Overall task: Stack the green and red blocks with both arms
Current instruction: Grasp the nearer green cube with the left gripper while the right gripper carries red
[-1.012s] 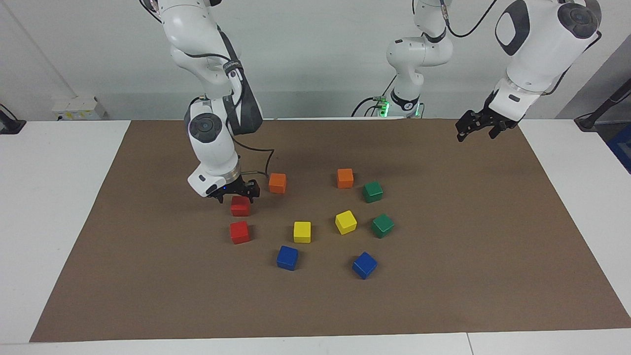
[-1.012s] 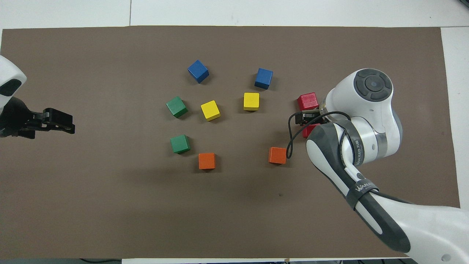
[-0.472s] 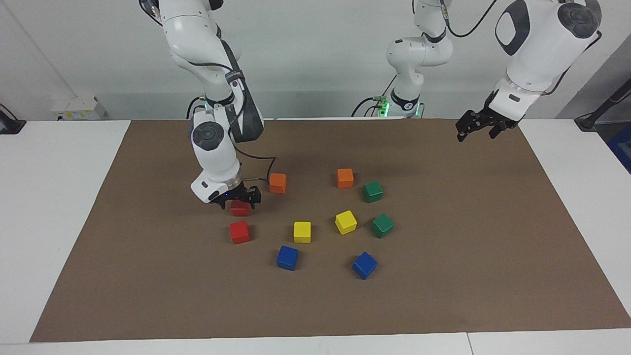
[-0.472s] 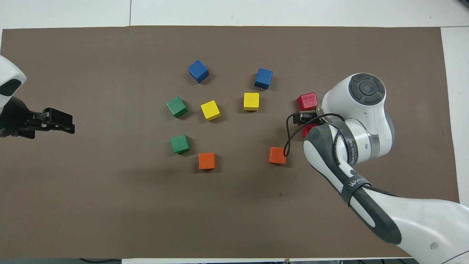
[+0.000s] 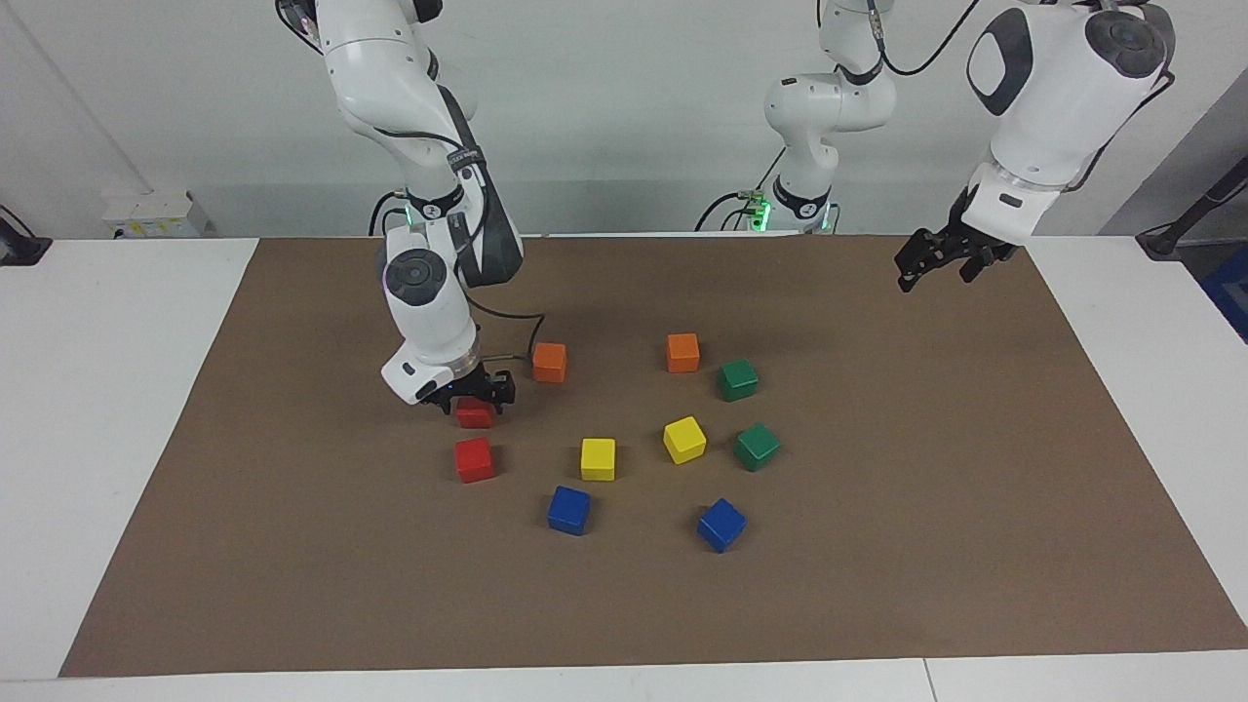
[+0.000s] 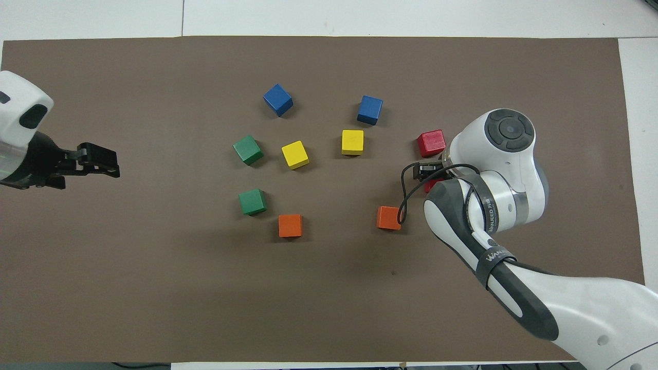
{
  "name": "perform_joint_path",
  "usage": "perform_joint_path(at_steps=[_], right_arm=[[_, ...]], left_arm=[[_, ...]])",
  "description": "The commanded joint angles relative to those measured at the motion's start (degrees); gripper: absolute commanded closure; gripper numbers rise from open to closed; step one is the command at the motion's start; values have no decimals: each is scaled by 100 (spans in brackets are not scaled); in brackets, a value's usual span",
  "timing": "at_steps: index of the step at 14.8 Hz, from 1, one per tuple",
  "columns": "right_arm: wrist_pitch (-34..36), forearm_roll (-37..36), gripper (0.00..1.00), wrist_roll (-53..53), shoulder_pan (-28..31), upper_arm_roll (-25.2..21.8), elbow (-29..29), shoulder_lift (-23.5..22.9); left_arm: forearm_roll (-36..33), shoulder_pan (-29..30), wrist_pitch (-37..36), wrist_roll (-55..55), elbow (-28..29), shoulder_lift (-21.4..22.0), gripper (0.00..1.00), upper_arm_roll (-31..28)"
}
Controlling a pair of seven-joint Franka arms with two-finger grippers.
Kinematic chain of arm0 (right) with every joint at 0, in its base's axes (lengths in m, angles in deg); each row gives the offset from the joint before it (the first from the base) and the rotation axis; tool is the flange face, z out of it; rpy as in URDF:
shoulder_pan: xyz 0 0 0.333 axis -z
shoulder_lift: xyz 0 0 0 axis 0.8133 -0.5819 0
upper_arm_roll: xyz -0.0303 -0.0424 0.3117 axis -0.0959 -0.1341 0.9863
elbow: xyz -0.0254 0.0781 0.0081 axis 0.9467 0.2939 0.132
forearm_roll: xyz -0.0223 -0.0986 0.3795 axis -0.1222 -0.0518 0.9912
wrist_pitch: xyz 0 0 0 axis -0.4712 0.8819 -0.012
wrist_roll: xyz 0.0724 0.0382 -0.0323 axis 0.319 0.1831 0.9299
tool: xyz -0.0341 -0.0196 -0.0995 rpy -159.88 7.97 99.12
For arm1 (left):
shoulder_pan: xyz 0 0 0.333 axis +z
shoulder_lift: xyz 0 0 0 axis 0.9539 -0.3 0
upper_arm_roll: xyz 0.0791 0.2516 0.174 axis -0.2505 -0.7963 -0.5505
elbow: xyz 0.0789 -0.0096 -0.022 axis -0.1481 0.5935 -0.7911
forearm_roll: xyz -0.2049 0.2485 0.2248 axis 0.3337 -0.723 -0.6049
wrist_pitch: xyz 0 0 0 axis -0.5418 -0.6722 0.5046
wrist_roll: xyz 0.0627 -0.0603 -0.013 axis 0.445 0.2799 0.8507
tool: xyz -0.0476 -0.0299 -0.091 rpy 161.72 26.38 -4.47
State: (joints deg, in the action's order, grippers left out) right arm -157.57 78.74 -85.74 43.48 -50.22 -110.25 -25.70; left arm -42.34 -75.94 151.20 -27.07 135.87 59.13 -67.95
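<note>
While half hidden, red block (image 5: 475, 414) under right end effector (image 5: 470, 391)

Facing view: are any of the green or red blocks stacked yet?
No. Both red blocks and both green blocks sit singly on the brown mat.

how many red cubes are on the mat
2. One small smooth red cube sits free on the brown mat, toward the right arm's end. The other red cube lies nearer the robots, directly under the right gripper, partly covered by it.
</note>
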Motion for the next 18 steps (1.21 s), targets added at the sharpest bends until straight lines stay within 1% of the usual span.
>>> perform_joint_path(at_steps=[1,2,4,6,7,9,10,12,14,15,16,18], right_arm=[[96,40,100,29,30,17,-29,83],[193,31,100,47,73,17,33,92],[560,31,100,73,135,9,357,83],[1061,23,100,91,214,-9,813,83],[1316,14,100,143,327,-9,1068,83],[1573,5,100,703,617,-18,1455,66],[1539,-4,100,1028,836,-9,1509,48],[1259,-30,100,1504,1180,-18,1475,22],[1134,-65,100,1856,1470,-18,1457,-48],[1117,-65,100,2058,1610,-18,1457,-75],[968,-65,100,2216,1734,-18,1431,-153],[626,-65,100,2594,1953,-9,1299,-259]], left_arm=[[-10,-608,626,851,688,117,0,-53],[-2,-835,872,1149,855,38,0,-53],[-2,-1205,1469,1808,1320,-42,0,-53],[-2,-1417,2023,2091,1786,-60,0,-53],[-2,-1618,2296,2292,1953,-147,0,-53],[-2,-1716,2806,2566,2287,-174,0,-53],[-2,-1760,2878,2593,2315,-226,0,-45],[-2,-1988,3071,2742,2254,-568,0,-53],[-2,-1989,3335,2804,2236,-788,0,-53],[-2,-1998,3353,2839,2219,-833,0,-53],[-2,-2015,3449,2996,2210,-859,0,-53],[-2,-2217,3538,3269,2061,-1174,0,-53]])
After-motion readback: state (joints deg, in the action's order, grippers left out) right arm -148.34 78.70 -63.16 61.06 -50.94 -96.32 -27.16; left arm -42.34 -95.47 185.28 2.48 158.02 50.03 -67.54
